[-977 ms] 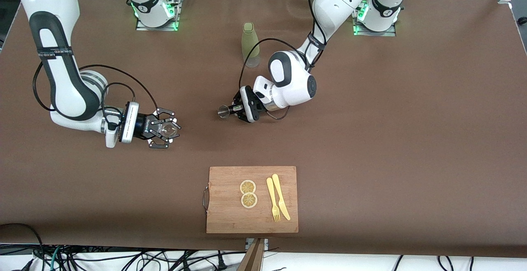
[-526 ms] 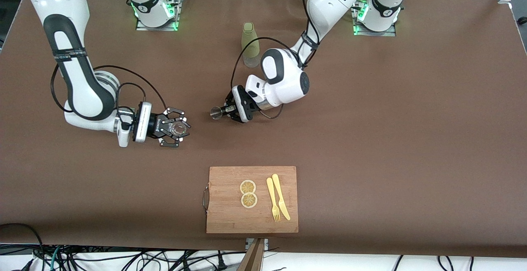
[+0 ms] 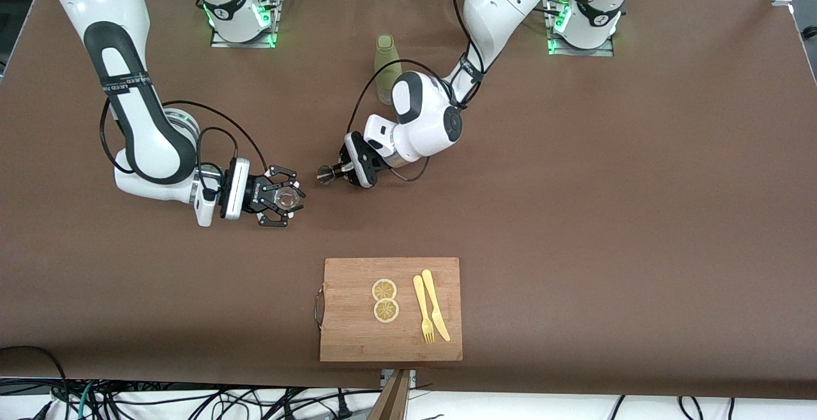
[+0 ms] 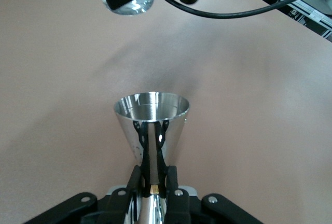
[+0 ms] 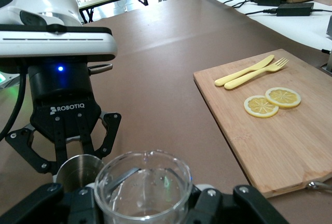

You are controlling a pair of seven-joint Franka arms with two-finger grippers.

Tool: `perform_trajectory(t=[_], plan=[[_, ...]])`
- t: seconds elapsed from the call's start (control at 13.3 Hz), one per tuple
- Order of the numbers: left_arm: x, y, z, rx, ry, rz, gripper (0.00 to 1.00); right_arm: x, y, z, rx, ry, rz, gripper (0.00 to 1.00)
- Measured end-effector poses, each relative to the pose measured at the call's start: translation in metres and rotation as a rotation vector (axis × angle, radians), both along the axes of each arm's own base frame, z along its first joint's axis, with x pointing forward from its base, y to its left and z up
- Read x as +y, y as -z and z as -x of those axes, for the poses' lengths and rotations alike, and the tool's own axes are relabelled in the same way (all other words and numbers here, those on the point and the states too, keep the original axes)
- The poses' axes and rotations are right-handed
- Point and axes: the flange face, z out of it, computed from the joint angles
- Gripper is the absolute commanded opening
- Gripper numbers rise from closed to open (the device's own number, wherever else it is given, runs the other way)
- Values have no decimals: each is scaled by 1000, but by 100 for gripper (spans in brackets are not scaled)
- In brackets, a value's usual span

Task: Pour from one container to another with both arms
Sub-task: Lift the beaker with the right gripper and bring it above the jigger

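Left gripper (image 3: 341,168) clamped on the jigger (image 3: 327,174) at its waist, held mouth up at a tilt over bare table (image 3: 574,184); right gripper (image 3: 285,197) closed round the glass cup (image 3: 285,198) – mouth up, also aloft; the two sit near each other, not touching; cutting board (image 3: 357,330) nearer the camera.

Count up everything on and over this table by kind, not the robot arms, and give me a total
Metal jigger, held in the left claw: 1
Clear glass cup, held in the right claw: 1
Olive-green bottle: 1
Wooden cutting board: 1
Lemon slices: 2
Yellow fork: 1
Yellow knife: 1
Total: 8
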Motion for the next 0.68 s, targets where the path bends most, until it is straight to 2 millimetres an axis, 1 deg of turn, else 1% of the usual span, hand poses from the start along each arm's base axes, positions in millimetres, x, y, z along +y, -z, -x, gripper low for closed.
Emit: perform_trajectory(t=[0.53,0.68], plan=[[5,-9,-17,-20,-25,-1,0,2,6,6,8,-49,41,27],[4,-11,-22,-31,-36,5,0,7,6,8,7,-65,43,27]])
